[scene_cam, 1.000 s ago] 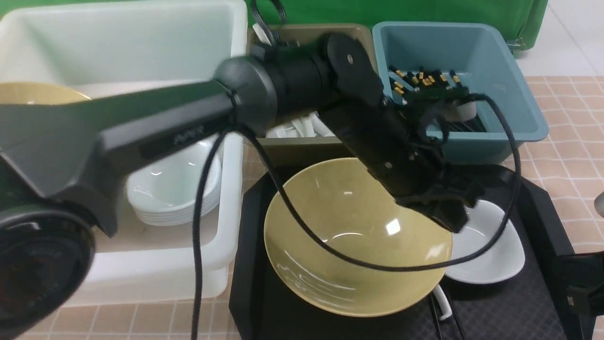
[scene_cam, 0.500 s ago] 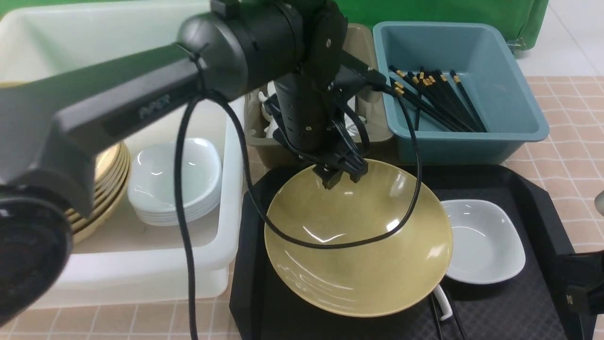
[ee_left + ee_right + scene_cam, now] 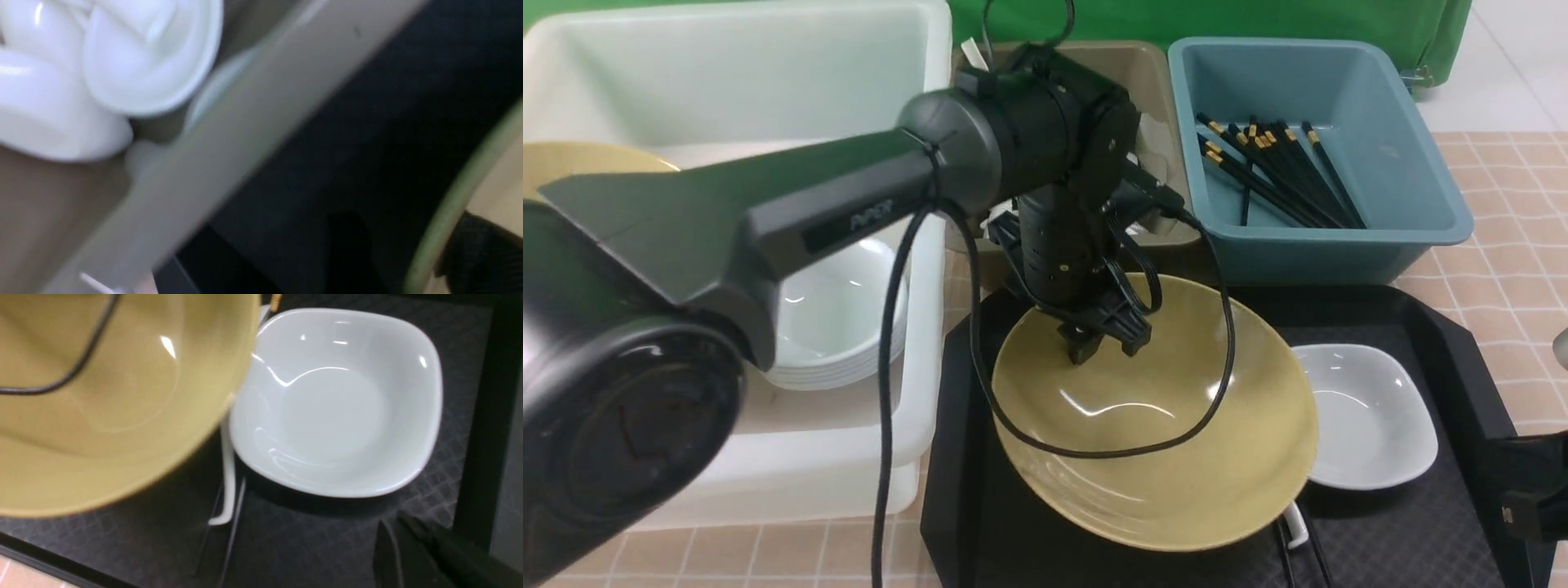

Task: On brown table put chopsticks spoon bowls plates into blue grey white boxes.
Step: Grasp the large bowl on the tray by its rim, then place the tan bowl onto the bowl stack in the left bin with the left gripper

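A mustard-yellow bowl (image 3: 1168,441) (image 3: 102,396) sits on the black tray, a small white plate (image 3: 1368,416) (image 3: 343,400) to its right. My left gripper (image 3: 1103,347) straddles the bowl's far rim (image 3: 449,204), open. One finger (image 3: 486,253) is inside against the rim, the other stands apart outside. A spoon handle (image 3: 228,477) (image 3: 1292,516) and thin chopsticks (image 3: 233,522) stick out from under the bowl. My right gripper (image 3: 398,520) hovers shut and empty over the tray near the plate.
The blue box (image 3: 1421,220) holds several chopsticks (image 3: 1274,175). White spoons (image 3: 122,61) lie in the grey box (image 3: 1152,82). The white tub (image 3: 915,367) holds stacked plates (image 3: 841,327) and yellow bowls (image 3: 572,159). The black tray (image 3: 1462,343) lies on the brown table (image 3: 1519,245).
My left arm swung from beside the white plate to the bowl's far rim and lowered onto it, jaws opened. The bowl has shifted slightly right and nearer.
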{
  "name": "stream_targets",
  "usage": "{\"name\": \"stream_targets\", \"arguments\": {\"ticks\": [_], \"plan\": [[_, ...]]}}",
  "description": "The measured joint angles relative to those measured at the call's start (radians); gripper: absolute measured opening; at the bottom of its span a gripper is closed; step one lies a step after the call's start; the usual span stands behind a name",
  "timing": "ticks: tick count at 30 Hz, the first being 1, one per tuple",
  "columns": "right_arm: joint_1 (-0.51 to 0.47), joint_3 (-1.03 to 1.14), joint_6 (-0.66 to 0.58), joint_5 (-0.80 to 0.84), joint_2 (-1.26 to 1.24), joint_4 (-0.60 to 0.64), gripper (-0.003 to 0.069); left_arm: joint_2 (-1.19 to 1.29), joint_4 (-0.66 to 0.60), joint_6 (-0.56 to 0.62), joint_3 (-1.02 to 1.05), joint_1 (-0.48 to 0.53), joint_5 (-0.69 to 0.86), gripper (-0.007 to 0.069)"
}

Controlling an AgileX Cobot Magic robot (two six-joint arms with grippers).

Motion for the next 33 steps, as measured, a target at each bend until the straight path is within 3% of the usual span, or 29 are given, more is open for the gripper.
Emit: {"name": "stream_targets", "arguments": {"ticks": [3, 6, 15, 19, 20, 21, 25, 26, 30, 33], "plan": [[0.000, 0.000, 0.000, 0.001, 0.000, 0.000, 0.0048, -0.077, -0.047, -0.001, 0.000, -0.002, 0.020, 0.0072], [0.000, 0.000, 0.000, 0.003, 0.000, 0.000, 0.0048, -0.152, -0.062, 0.001, 0.001, -0.003, 0.014, 0.0020], [0.000, 0.000, 0.003, 0.007, 0.000, 0.000, 0.0048, -0.602, -0.051, 0.004, 0.008, 0.065, -0.024, 0.0006], [0.000, 0.000, 0.003, 0.007, 0.000, 0.010, 0.0048, -0.819, 0.040, -0.081, 0.100, 0.303, -0.065, 0.0006], [0.000, 0.000, 0.003, 0.007, 0.000, 0.013, 0.0048, -0.841, 0.045, -0.086, 0.119, 0.317, -0.075, 0.0006], [0.000, 0.000, 0.003, 0.007, 0.000, 0.026, 0.0048, -0.929, 0.084, -0.128, 0.212, 0.454, -0.128, 0.0006], [0.018, 0.000, 0.003, 0.005, 0.000, 0.048, 0.0048, -1.118, 0.136, -0.222, 0.497, 0.719, -0.298, 0.0008], [0.019, 0.000, 0.003, 0.005, 0.000, 0.048, 0.0048, -1.126, 0.135, -0.236, 0.513, 0.746, -0.317, 0.0008], [0.064, 0.000, 0.002, 0.004, 0.000, 0.050, 0.0048, -1.195, 0.009, -0.311, 0.780, 0.968, -0.508, 0.0008], [0.087, 0.001, -0.008, 0.004, 0.000, 0.050, 0.0048, -1.138, -0.087, -0.277, 0.842, 1.023, -0.558, 0.0008]]}}
